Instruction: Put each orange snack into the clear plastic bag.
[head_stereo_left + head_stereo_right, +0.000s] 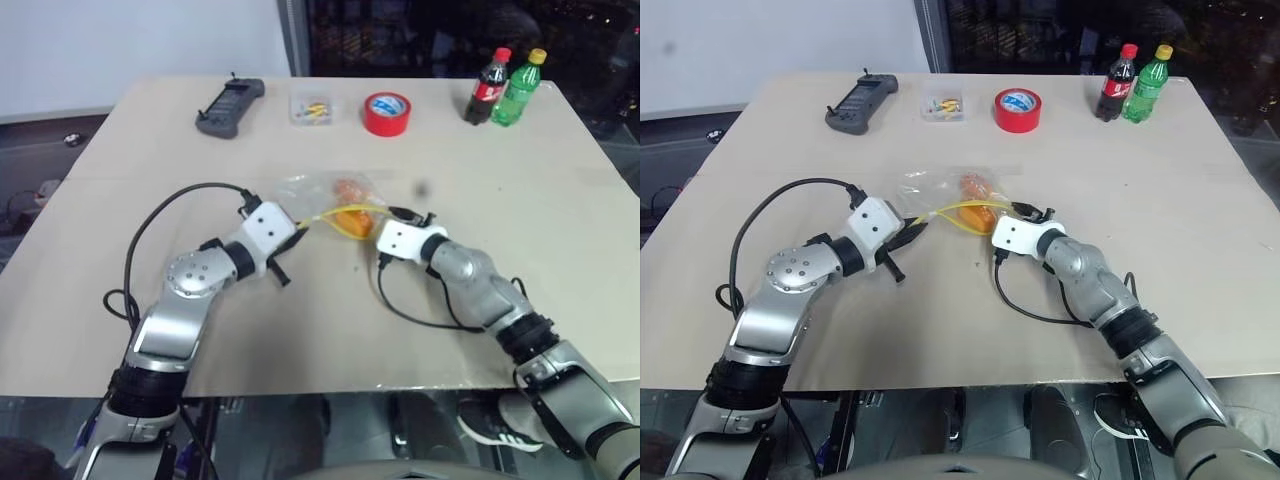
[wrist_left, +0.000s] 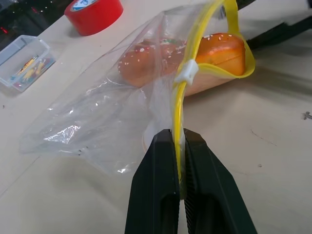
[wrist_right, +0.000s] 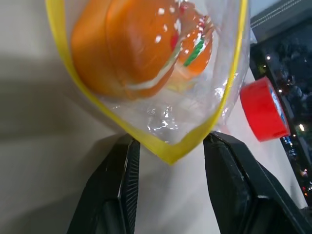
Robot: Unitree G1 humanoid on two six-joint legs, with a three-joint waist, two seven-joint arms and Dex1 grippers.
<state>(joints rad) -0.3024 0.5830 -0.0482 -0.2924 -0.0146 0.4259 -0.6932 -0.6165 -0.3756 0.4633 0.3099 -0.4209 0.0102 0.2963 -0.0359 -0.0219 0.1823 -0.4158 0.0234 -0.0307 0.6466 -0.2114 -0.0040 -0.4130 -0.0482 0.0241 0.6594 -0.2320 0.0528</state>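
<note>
Your left gripper (image 2: pixel 178 146) fingers pinch the clear plastic bag (image 2: pixel 112 112) seal mid-counter (image 1: pixel 560 200); wrist views show both orange snacks (image 3: pixel 126 48) inside, right gripper (image 3: pixel 168 161) fingers spread at its mouth

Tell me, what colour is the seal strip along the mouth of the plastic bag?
Yellow. The seal strip shows best in the left wrist view.
</note>
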